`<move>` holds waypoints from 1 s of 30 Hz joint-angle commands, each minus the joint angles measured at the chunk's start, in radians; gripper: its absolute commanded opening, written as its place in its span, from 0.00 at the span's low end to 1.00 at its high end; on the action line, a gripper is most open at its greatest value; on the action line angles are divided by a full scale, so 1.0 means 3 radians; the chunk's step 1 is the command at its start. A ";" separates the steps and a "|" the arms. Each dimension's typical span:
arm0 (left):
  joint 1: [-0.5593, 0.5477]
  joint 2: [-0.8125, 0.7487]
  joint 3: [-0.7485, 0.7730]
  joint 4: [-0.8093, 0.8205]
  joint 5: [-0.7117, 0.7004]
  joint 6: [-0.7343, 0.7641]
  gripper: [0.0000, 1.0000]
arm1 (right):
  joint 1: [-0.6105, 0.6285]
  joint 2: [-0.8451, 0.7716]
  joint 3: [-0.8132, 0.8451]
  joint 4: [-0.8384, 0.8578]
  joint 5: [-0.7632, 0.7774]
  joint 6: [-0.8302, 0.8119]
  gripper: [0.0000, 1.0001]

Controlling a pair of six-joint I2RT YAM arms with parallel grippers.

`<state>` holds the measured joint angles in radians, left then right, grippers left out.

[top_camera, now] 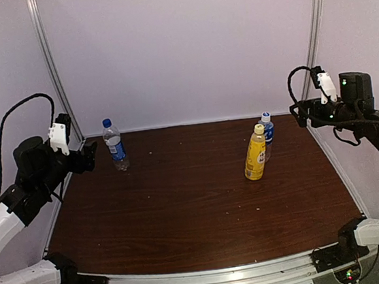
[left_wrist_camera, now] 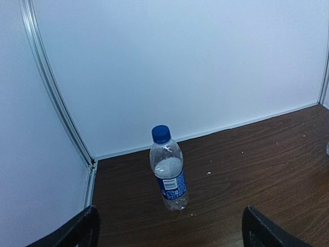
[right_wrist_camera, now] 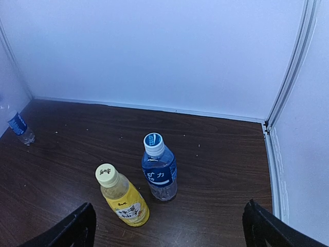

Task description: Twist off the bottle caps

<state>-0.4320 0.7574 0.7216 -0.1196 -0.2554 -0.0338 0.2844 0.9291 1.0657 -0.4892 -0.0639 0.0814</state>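
Bolted at the near edge of a dark wooden table [top_camera: 184,218], two robot arms are pictured raised at either side, with nothing held. At left, the left gripper [top_camera: 90,155] is seen spread wide, its fingers [left_wrist_camera: 85,231] shown at the lower corners of the wrist view, and is pointed at a taller clear bottle [top_camera: 116,150] stood upright near the back left corner, a blue cap [top_camera: 106,123] seated on its neck. At right, the right gripper [top_camera: 300,112] is likewise spread wide and empty, held over the table's rear right edge. Ahead of it, a yellow bottle [top_camera: 255,155] is stood upright with its yellow cap [top_camera: 259,128] on; a short clear bottle [top_camera: 267,135] with a blue label is placed just behind it, topped by a white cap [top_camera: 265,115]. White walls [top_camera: 179,47] are seen enclosing the table.
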 commanded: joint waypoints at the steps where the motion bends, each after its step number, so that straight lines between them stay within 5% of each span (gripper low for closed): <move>1: -0.0017 -0.0004 -0.0007 0.0173 -0.0039 0.0041 0.98 | -0.0023 0.0010 -0.0022 0.0058 -0.0017 0.0006 1.00; 22: -0.0017 0.0138 0.0200 -0.0104 0.0119 -0.0004 0.98 | -0.0002 0.0143 0.0497 -0.0361 -0.0123 -0.0021 1.00; 30: -0.0022 0.0349 0.0323 -0.0247 0.0262 -0.0001 0.98 | 0.0364 0.0476 0.0764 -0.0631 -0.0075 -0.0062 1.00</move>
<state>-0.4332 0.8455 0.7841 -0.1932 -0.2161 -0.0319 0.3389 1.0241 1.2739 -0.6140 -0.0822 0.0757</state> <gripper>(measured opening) 0.976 0.997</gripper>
